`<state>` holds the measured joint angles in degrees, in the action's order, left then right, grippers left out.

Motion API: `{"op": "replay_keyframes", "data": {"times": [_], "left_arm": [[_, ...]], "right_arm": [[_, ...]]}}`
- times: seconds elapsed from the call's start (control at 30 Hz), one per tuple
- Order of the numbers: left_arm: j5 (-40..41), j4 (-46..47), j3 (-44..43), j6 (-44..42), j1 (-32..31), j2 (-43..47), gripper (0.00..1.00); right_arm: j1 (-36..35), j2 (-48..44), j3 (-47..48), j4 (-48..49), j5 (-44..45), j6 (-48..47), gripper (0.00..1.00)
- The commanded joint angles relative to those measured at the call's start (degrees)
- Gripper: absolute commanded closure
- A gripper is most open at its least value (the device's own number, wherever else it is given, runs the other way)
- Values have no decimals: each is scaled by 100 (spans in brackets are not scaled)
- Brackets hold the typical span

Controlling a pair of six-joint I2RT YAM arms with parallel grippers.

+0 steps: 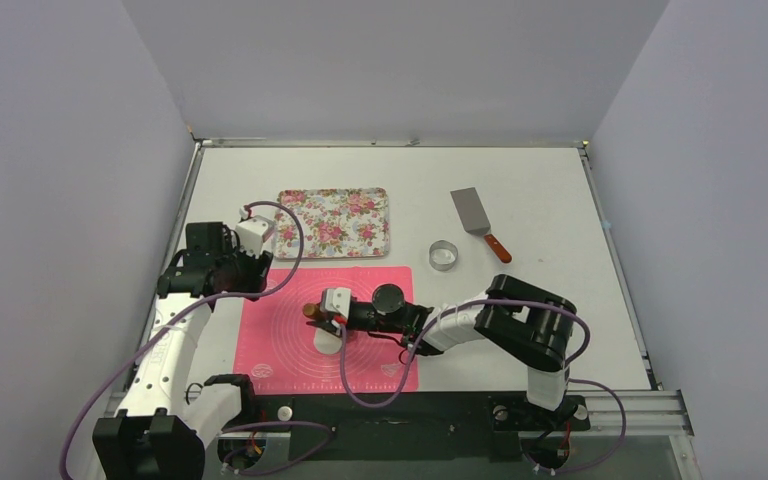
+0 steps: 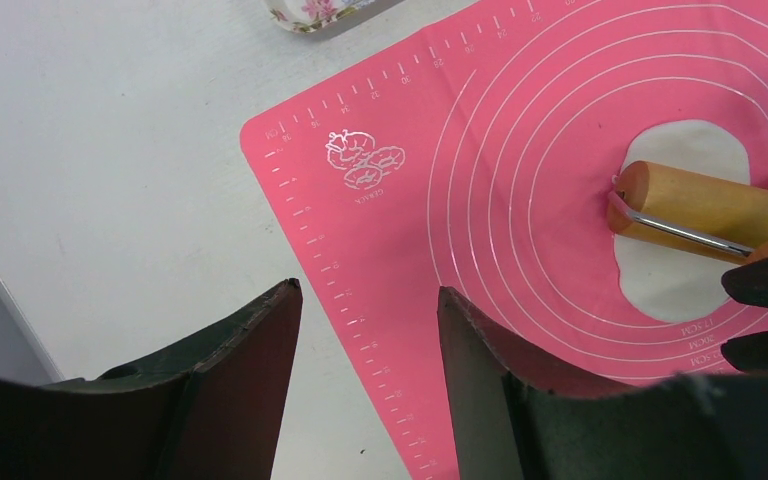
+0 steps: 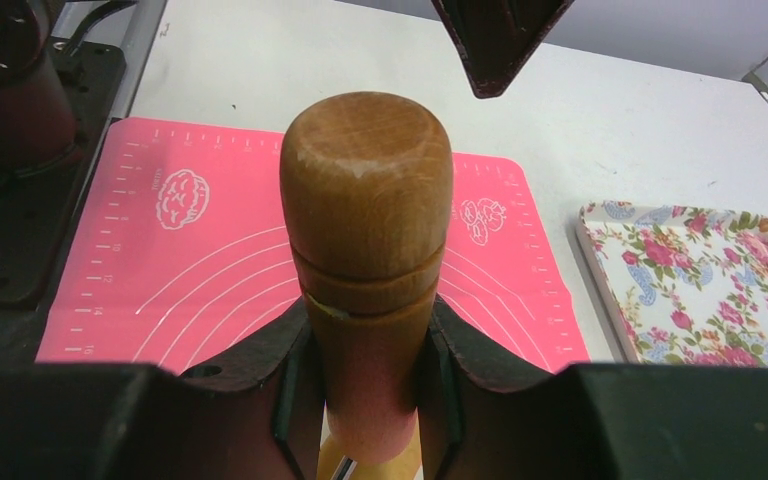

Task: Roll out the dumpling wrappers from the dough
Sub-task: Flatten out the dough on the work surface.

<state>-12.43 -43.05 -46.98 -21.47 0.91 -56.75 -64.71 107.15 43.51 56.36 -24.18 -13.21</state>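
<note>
A dumpling wrapper (image 2: 685,150), a flat, white, roughly oval dough piece, lies near the middle of the pink silicone mat (image 2: 520,120). It also shows in the top view (image 1: 326,344). A wooden roller (image 2: 710,205) with a metal bracket lies across it. My right gripper (image 3: 365,360) is shut on the roller's wooden handle (image 3: 365,200). In the top view the right gripper (image 1: 330,316) is over the mat's middle. My left gripper (image 2: 368,300) is open and empty above the mat's left edge, in the top view (image 1: 250,268) near the mat's far left corner.
A floral tray (image 1: 335,222) stands just behind the mat. A metal ring cutter (image 1: 444,255) sits to the right of the mat's far right corner. A spatula (image 1: 475,218) with a red-brown handle lies behind the cutter. Grey walls close in the table.
</note>
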Motion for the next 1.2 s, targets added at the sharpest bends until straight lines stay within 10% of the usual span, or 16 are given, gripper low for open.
{"op": "replay_keyframes", "data": {"times": [0.0, 0.67, 1.17], "left_arm": [[-92, 117, -283, -28, 47, 85, 49], [-90, 160, -327, -45, 45, 65, 49], [-335, 263, -312, -50, 48, 93, 49]], "right_arm": [[-191, 424, -284, -1526, -935, 674, 100], [253, 430, -266, -354, -424, 1848, 100], [-166, -40, -1070, 2079, 2664, 4178, 100]]}}
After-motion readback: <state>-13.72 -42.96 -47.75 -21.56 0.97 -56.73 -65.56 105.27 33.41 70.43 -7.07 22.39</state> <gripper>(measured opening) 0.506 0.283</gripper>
